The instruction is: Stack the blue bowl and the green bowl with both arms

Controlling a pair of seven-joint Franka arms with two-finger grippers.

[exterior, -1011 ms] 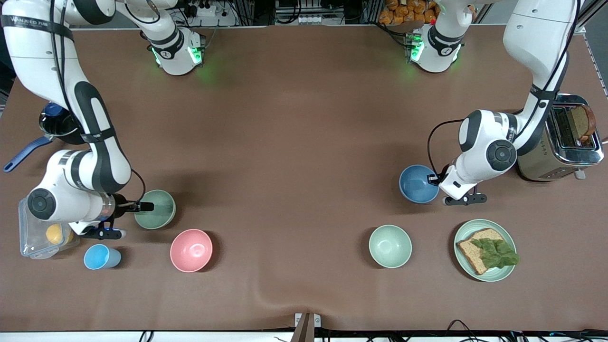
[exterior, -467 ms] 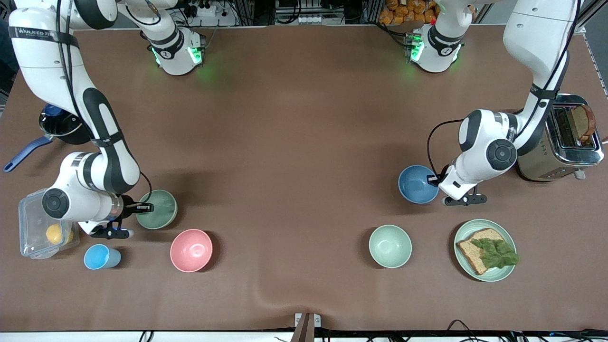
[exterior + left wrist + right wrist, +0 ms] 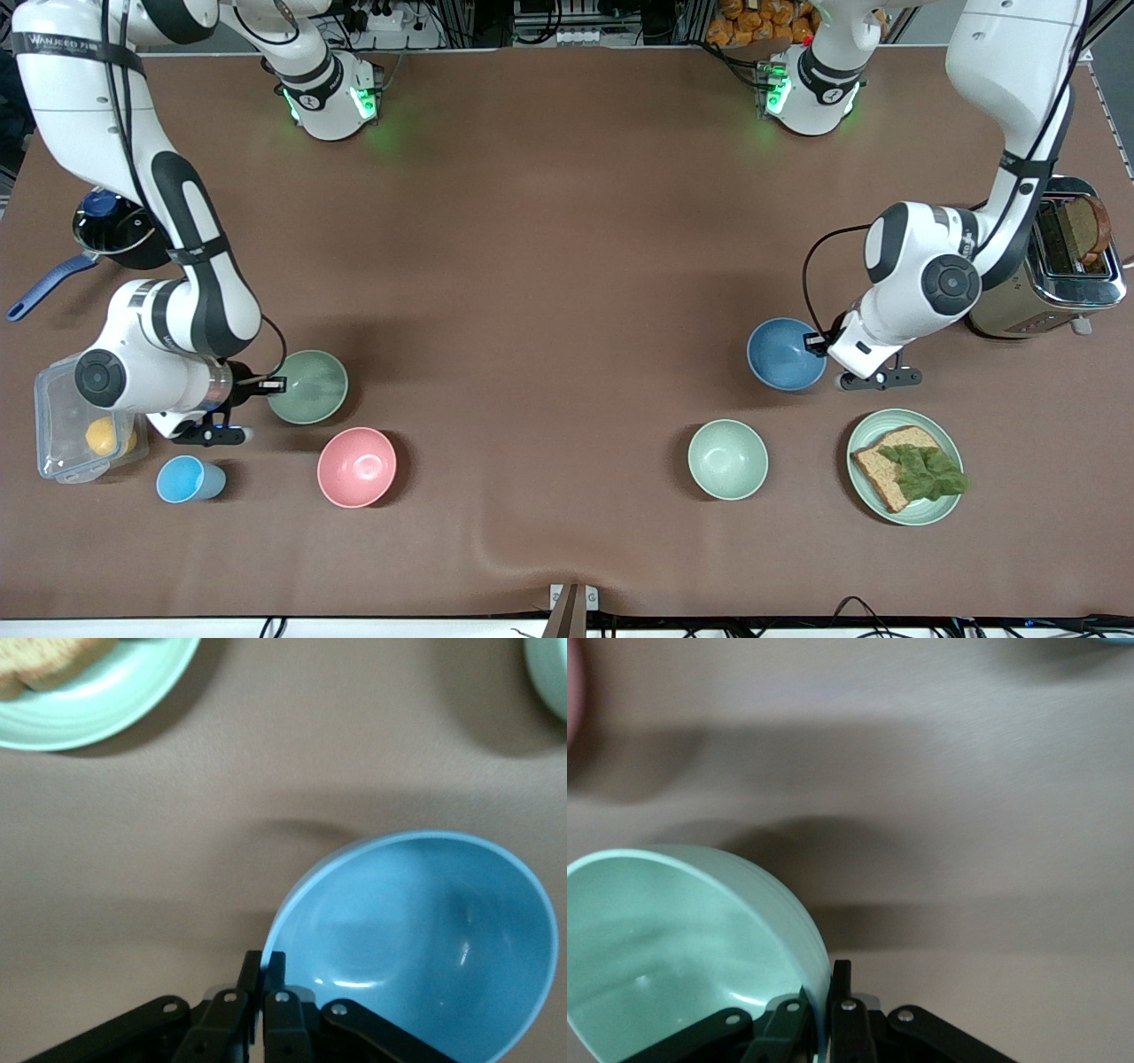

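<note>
Blue bowl (image 3: 784, 354) is pinched at its rim by the left gripper (image 3: 817, 340), toward the left arm's end of the table, beside the toaster (image 3: 1045, 275) and farther from the front camera than the pale mint bowl (image 3: 727, 458) and the plate of bread (image 3: 904, 467). The left wrist view shows the fingers (image 3: 262, 967) clamped across the rim wall, one inside and one outside.

Green bowl (image 3: 307, 386) is gripped the same way by the right gripper (image 3: 275, 385), toward the right arm's end, farther from the camera than the pink bowl (image 3: 356, 466). It still sits on the cloth, not yet lifted.

Rim grips leave each bowl's mouth open for nesting. The bowls are well apart; stacking is not yet done.
</note>
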